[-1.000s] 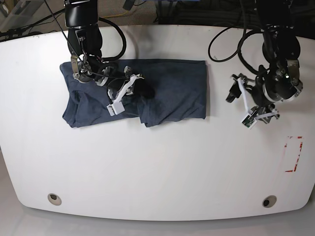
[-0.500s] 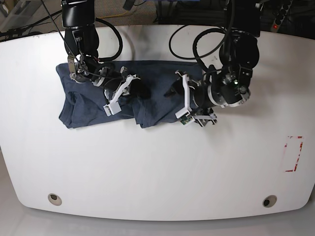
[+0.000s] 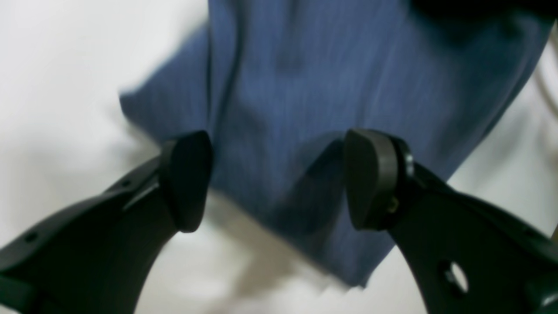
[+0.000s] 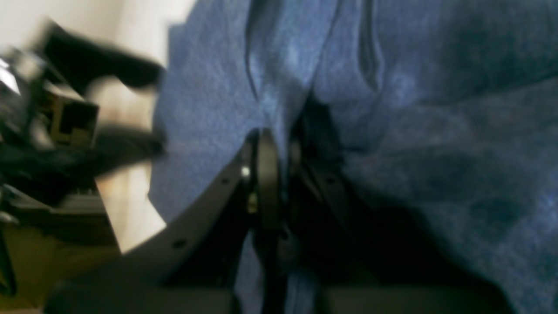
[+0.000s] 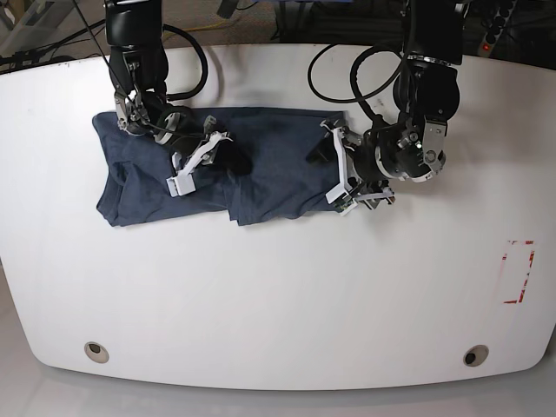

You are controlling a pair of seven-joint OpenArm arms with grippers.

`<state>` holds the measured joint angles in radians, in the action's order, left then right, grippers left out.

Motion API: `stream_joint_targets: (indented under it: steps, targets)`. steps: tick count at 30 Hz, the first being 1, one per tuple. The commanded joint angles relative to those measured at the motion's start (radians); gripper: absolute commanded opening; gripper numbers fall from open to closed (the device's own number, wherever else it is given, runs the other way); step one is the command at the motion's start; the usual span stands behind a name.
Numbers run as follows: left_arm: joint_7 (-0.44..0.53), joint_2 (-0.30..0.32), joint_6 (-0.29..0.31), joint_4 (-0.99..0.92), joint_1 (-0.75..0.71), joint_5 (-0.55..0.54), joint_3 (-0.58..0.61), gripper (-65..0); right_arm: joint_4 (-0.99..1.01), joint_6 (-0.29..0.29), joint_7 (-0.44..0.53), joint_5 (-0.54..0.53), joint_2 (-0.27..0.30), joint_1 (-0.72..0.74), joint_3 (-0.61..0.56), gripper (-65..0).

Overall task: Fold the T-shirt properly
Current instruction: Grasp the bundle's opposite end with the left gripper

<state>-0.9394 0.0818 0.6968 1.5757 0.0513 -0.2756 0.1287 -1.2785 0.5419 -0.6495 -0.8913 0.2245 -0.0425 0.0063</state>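
The dark blue T-shirt (image 5: 234,169) lies rumpled on the white table (image 5: 278,295), toward its far left. The right gripper (image 4: 279,174) is pinched tight on a fold of it. The left gripper (image 3: 274,179) stands spread over the shirt's right edge, holding nothing.

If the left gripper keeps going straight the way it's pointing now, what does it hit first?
Most likely the T-shirt: the left gripper is open, with the shirt's edge lying directly ahead between its fingertips. Depth is blurred, so it may touch the white table at that edge at about the same moment.
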Motion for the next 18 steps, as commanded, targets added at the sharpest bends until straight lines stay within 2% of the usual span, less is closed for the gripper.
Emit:
stream_joint_targets:
  steps: [1,5,8,12,18]
  targets:
    - [0.056,0.0,0.001,-0.048,0.032,0.002,0.004,-21.7,0.012,-0.013,0.003,0.001,0.017,0.006,0.004,-65.0]
    - [0.109,0.005,0.001,-0.153,0.055,0.037,0.004,-21.7,0.007,-0.013,-0.002,0.001,0.019,0.006,0.004,-65.0]
    - [0.113,0.006,0.001,-0.171,0.068,0.019,0.004,-21.7,0.007,-0.013,-0.002,0.001,0.02,0.006,0.004,-65.0]
    - [0.113,0.057,0.001,-0.142,0.069,0.016,0.002,-21.7,0.007,-0.013,-0.002,0.001,0.022,0.008,0.004,-65.0]
    - [0.11,0.094,0.001,-0.123,0.083,0.016,0.001,-21.7,-0.03,-0.013,-0.003,-0.002,0.025,0.006,0.004,-65.0]
